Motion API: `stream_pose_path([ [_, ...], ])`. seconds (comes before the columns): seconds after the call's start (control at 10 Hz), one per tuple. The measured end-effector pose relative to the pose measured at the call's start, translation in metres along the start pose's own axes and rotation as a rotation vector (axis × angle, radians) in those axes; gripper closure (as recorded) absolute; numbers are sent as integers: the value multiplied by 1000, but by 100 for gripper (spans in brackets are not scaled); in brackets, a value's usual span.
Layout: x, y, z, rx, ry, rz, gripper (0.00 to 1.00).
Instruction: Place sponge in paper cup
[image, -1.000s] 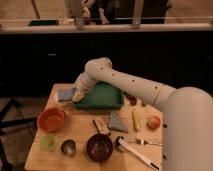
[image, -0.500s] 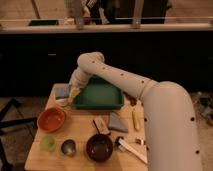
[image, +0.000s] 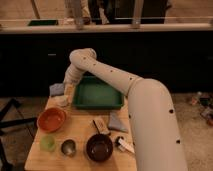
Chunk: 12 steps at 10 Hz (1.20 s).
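The blue-grey sponge (image: 56, 89) hangs at the table's far left corner, just left of the green tray. My gripper (image: 65, 91) reaches down from the bent arm and looks shut on the sponge's right end. Right below it stands the pale paper cup (image: 62, 101), partly hidden by the gripper. The sponge is a little above the cup and to its left.
A green tray (image: 97, 96) fills the back middle of the wooden table (image: 80, 131). An orange bowl (image: 51, 119), a translucent green cup (image: 48, 143), a small metal cup (image: 68, 147) and a dark bowl (image: 99, 148) stand in front. A grey wedge (image: 118, 122) lies at right, under my arm.
The arm has swung left and its elbow has risen. The sponge has moved left with the gripper, toward the table's corner.
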Motion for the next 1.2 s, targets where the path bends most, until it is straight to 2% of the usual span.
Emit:
stream_pose_path([
  [0.5, 5, -4, 22, 2, 6, 34, 100],
  [1.2, 18, -10, 34, 5, 7, 74, 100],
])
